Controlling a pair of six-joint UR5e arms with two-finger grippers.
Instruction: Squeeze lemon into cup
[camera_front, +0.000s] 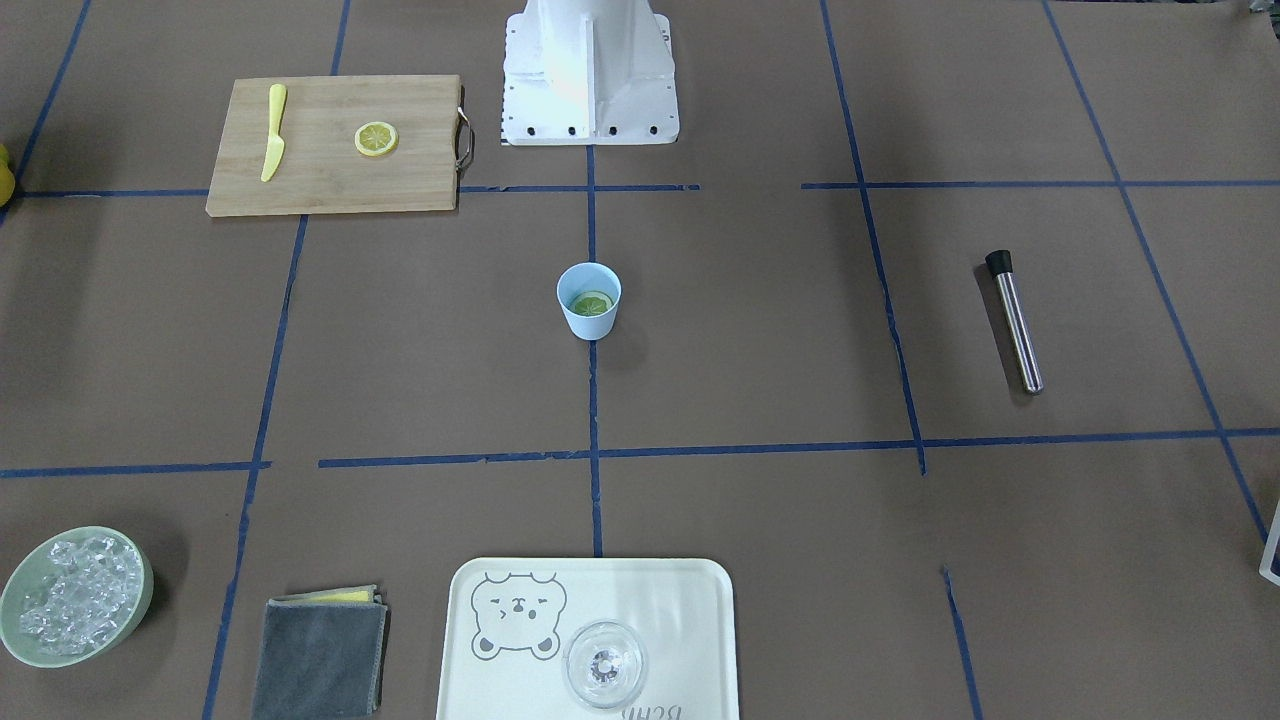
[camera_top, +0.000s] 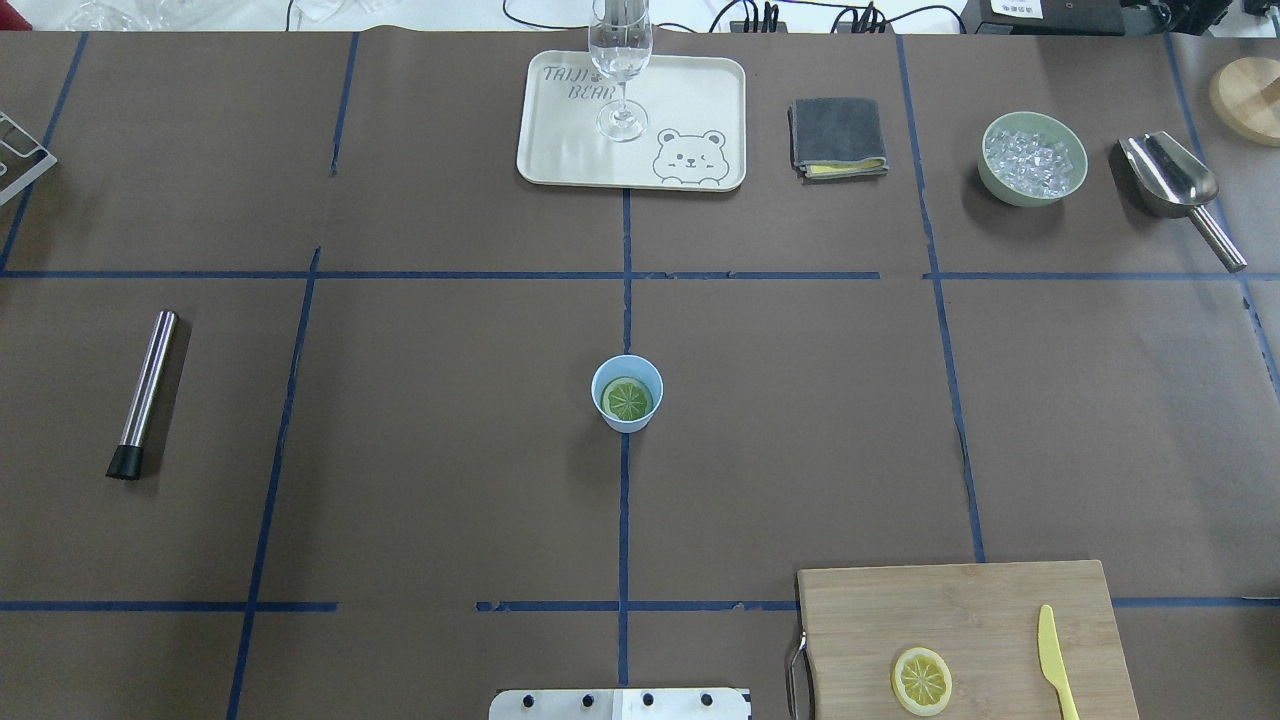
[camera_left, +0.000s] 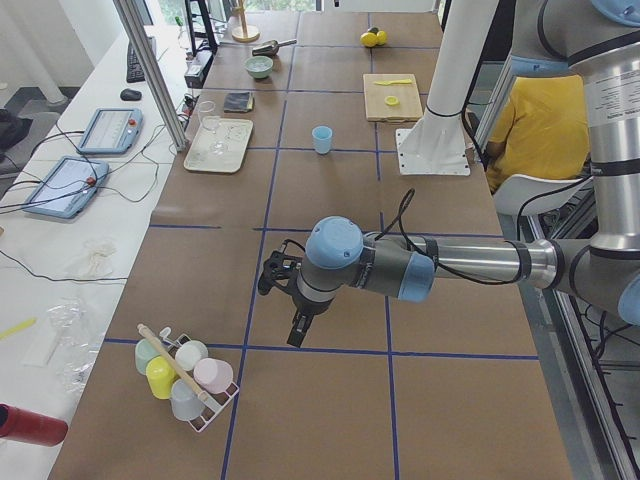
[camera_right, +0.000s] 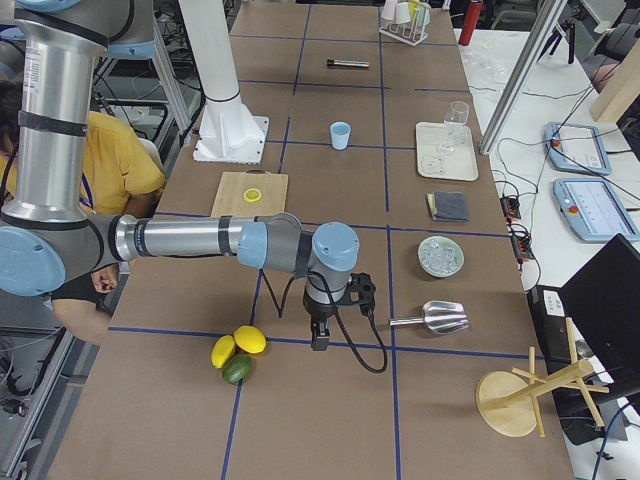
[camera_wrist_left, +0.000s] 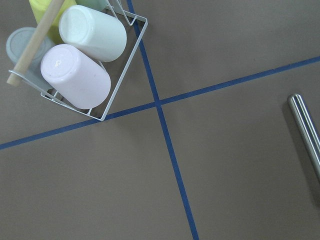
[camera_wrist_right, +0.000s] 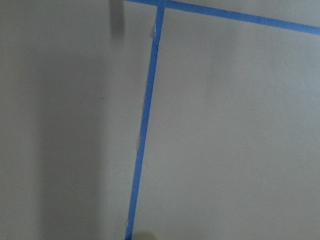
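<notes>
The light-blue cup (camera_front: 589, 312) stands upright at the table's middle; it also shows in the overhead view (camera_top: 627, 420). A round slice (camera_top: 627, 399) with a greenish-yellow segmented face lies flat inside it. A second yellow lemon slice (camera_front: 376, 139) lies on the wooden cutting board (camera_front: 330, 170). Both grippers are outside the overhead and front views. The left gripper (camera_left: 298, 333) hangs far from the cup, near a cup rack. The right gripper (camera_right: 320, 338) hangs over the table's other end. Both are open.
A yellow plastic knife (camera_front: 273, 132) lies on the board. A tray (camera_top: 560, 150) holds a clear glass (camera_top: 621, 70). Nearby are a grey cloth (camera_top: 838, 137), a green ice bowl (camera_top: 1033, 160), a metal scoop (camera_top: 1175, 185), a steel rod (camera_top: 143, 392), the cup rack (camera_left: 185, 375) and whole citrus fruits (camera_right: 238, 352).
</notes>
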